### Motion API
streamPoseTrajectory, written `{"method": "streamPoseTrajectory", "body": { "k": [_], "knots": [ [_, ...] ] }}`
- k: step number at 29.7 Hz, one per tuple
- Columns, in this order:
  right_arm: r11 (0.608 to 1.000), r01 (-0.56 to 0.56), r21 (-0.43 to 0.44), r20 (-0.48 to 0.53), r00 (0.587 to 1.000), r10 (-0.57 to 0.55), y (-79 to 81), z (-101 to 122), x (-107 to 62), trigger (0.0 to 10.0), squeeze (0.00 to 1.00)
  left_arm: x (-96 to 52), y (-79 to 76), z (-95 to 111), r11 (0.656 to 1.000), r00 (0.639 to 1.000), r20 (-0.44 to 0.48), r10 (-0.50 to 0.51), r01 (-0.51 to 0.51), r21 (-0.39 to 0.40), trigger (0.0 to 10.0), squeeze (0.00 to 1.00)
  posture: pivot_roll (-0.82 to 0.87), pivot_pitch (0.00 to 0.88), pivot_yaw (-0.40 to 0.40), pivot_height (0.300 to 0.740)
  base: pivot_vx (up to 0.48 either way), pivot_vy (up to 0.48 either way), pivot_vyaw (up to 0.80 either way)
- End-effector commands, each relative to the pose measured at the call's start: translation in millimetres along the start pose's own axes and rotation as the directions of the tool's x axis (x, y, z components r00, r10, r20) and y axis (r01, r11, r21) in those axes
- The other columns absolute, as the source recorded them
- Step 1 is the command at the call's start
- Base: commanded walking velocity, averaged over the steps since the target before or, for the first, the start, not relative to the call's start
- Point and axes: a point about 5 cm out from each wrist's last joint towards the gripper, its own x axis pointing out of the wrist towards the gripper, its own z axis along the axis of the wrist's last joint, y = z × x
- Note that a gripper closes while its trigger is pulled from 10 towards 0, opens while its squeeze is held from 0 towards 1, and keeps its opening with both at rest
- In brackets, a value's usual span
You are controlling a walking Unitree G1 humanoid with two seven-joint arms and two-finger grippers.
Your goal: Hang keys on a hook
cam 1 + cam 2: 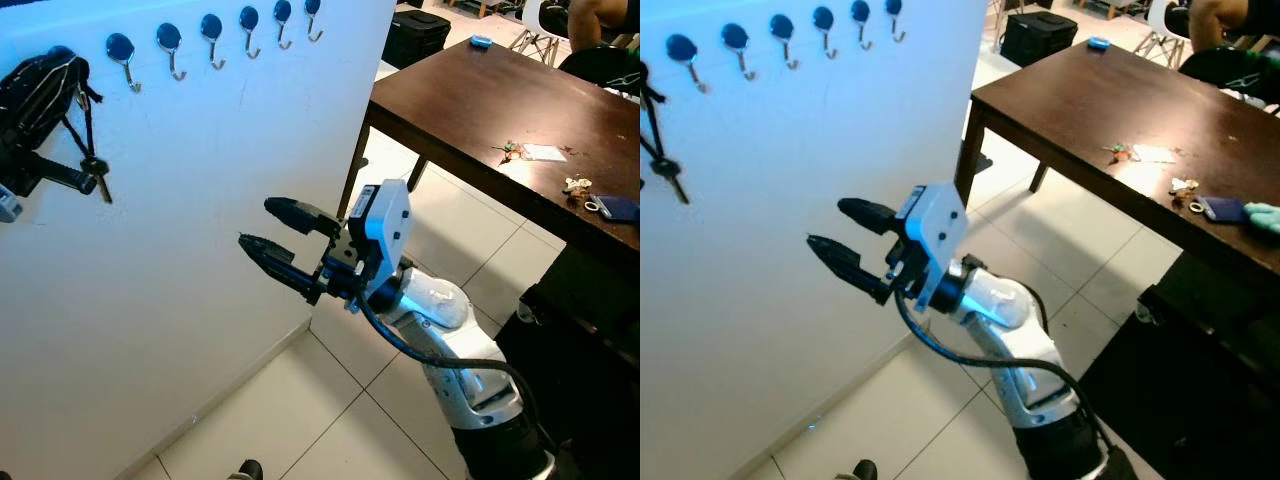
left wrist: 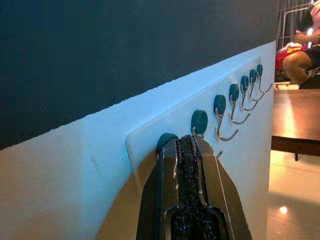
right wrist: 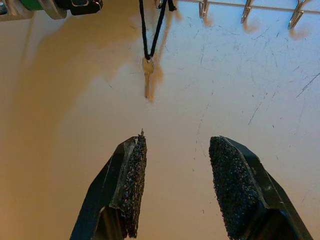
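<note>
A row of blue-knobbed metal hooks (image 1: 169,40) runs along the top of a white wall board (image 1: 200,250). My left gripper (image 2: 185,145) is up at the leftmost hook (image 2: 167,142), fingers pressed together on a black cord (image 1: 75,115). From the cord a single key dangles against the board. My right gripper (image 1: 257,222) hovers lower and further right, open, pointing at the board with nothing between its fingers. In the right wrist view a key (image 3: 147,75) hangs on the cord beyond the spread pads (image 3: 132,185).
A dark wooden table (image 1: 480,100) stands to the right, its corner close to the board; on it lie a key bunch (image 1: 577,185), a paper (image 1: 542,152) and a blue object (image 1: 615,207). A person (image 1: 600,25) sits behind it. Tiled floor (image 1: 300,420) lies below.
</note>
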Motion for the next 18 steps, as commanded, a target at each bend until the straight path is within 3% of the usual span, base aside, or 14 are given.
{"method": "streamPoseTrajectory", "body": {
  "k": [1,13,15,18],
  "knots": [
    [1.0,-0.007,0.01,0.005,1.0,0.007,3.3,0,-1.2,10.0,0.0,-1.7,0.9,0,1.0,1.0,-0.004,0.0,0.0,0.008,10.0,0.0,0.03,0.072,0.011,0.74,0.0,0.0,0.0],
    [1.0,0.003,0.009,0.005,1.0,-0.003,2.4,1,-0.8,10.0,0.0,-4.1,-3.0,-24,0.998,0.993,-0.114,0.013,-0.005,0.068,10.0,0.0,0.03,0.075,0.012,0.74,0.0,0.0,0.0],
    [1.0,0.004,0.009,0.004,1.0,-0.004,2.2,1,-1.0,10.0,0.0,-4.3,-3.6,-24,0.998,0.993,-0.115,0.012,-0.005,0.057,10.0,1.0,0.03,0.075,0.011,0.74,0.0,0.0,0.0],
    [1.0,0.004,0.009,0.004,1.0,-0.004,2.2,1,-1.0,10.0,0.0,-4.3,-3.8,-24,0.999,0.994,-0.112,0.01,-0.004,0.048,10.0,1.0,0.03,0.075,0.011,0.74,0.0,0.0,0.0]
  ]
}}
